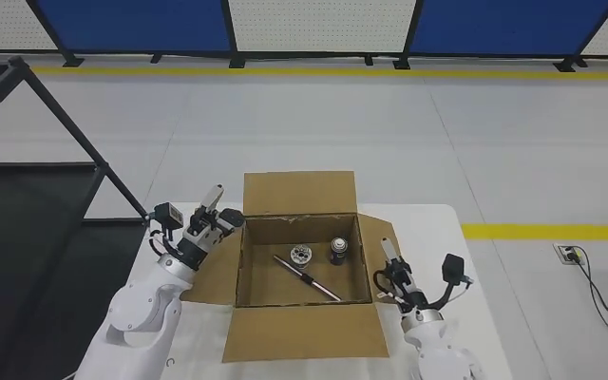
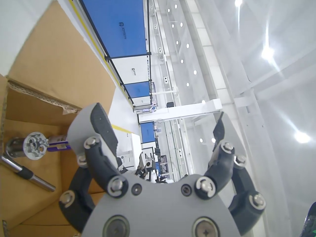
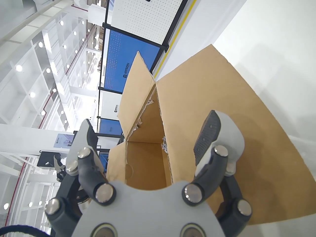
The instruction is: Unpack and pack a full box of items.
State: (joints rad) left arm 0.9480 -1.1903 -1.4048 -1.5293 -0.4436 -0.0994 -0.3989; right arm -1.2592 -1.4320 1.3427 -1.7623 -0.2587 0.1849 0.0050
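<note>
Left gripper (image 2: 160,122): jaws spread wide, nothing btw the pads, touching nothing. It hangs just outside the box (image 1: 299,193) by its far-left corner, above the left flap. Right gripper (image 3: 150,122): also wide apart & empty, just outside the box's right wall near its near-right corner, pointing along the right flap. The box stands mid-table (image 1: 427,228), all flaps folded out, the far flap over the table's far edge. 3 items lie on the box floor. The metal rod (image 1: 306,276) lies diagonal from the centre toward the near-right corner. It's stiff & smooth and prob. rolls, so pinch across the shaft at mid-length, firmly. The toothed metal disc (image 1: 301,253) sits toward the far wall. It looks dense & hard, so take it across the rim. The small dark can (image 1: 337,250) is just beside the disc, toward the far-right corner, upright as far as the top view tells. It's rigid, round & likely light, so hold its sides low, w/ modest squeeze. Cardboard walls flex, so keep fingers off them.
</note>
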